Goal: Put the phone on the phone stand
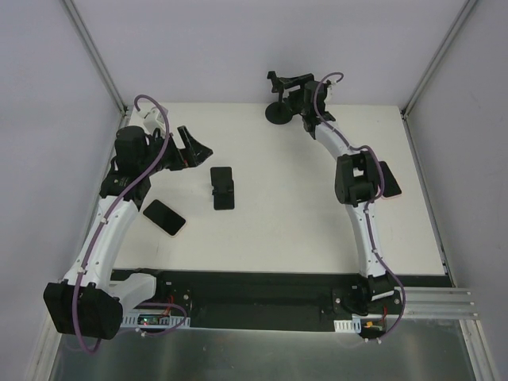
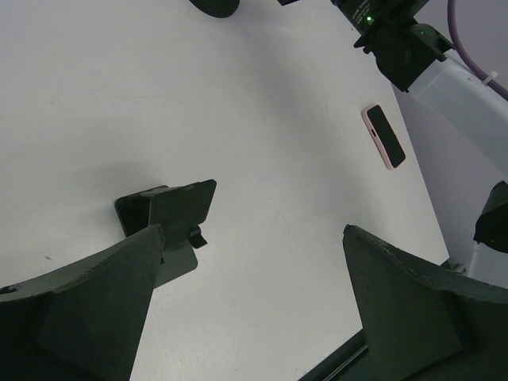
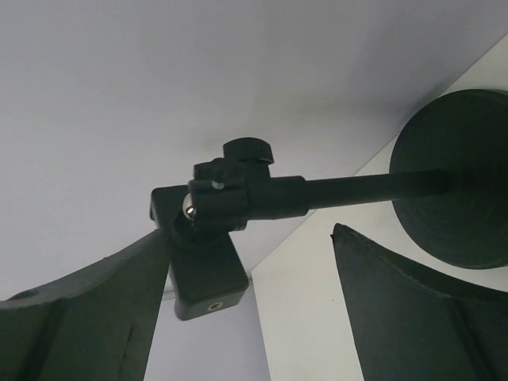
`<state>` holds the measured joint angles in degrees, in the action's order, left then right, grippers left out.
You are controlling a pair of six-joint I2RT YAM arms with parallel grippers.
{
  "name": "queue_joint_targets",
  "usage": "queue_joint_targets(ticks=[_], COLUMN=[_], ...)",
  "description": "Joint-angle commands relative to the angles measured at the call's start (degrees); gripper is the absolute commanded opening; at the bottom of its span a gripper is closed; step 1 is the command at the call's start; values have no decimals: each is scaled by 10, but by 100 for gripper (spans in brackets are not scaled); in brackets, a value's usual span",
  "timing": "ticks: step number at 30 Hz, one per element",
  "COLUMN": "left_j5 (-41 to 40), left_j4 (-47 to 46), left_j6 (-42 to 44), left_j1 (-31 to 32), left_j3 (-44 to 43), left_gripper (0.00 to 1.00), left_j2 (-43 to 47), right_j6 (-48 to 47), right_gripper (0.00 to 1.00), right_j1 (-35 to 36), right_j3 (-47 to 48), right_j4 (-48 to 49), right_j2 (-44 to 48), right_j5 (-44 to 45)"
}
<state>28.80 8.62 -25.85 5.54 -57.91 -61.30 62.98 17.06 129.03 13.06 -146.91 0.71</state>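
We find two phones. The left phone (image 1: 164, 217) lies flat on the counter (image 1: 317, 230), close beside the left arm's forearm. Its long axis runs diagonally from far-left to near-right. The right phone (image 2: 383, 136) lies flat near the counter's right edge, beside the right arm's elbow. The small stand (image 1: 224, 193) sits mid-counter with no phone on it, between the two and nearer the left phone.

We judge the left arm the better placed. Its phone lies behind the left fingers (image 2: 83, 313), toward the arm's base, so the wrist would need to turn back and down to reach it. Those fingers are spread wide and hold nothing; they hover above the counter, aimed at the small stand.

The right arm is stretched to the far edge. The right fingers (image 3: 401, 313) are open just short of a tall stand (image 3: 456, 178) with a round base, not pinching it.
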Motion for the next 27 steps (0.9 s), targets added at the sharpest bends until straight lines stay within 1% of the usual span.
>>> queue_joint_targets(ticks=[1,3,5,10,16,20,21,23,24,26,27], left_j5=[27,28,30,34,38,40,41,42,41,43,43], left_j4=[-30,-33,-33,-37,-41,-42,-43,-44,-44,-45,-46], left_j6=[-14,-15,-15,-16,-19,-19,-20,-19,-20,-20,-21], left_j1=[-6,-7,-8,-9,-10,-10,-10,-10,-10,-10,-10], left_j3=[3,3,3,5,8,9,9,10,10,10,10], left_gripper=[94,93,93,93,93,93,93,93,93,93,93], left_j2=[-4,-4,-5,-7,-5,-4,-5,-4,-5,-5,-5], right_j6=[33,36,36,31,26,25,24,23,23,20,16], right_gripper=[83,83,85,92,99,100,99,93,87,81,74], right_j1=[7,11,15,20,27,41,42,44,44,44,43], right_j3=[65,97,106,88,90,87,93,110,111,110,110], right_j4=[23,25,29,71,108,119,116,111,111,108,107], right_j2=[-42,-58,-72,-66,-65,-66,-73,-80,-80,-80,-80], right_j5=[4,5,10,20,15,30,32,33,34,37,39])
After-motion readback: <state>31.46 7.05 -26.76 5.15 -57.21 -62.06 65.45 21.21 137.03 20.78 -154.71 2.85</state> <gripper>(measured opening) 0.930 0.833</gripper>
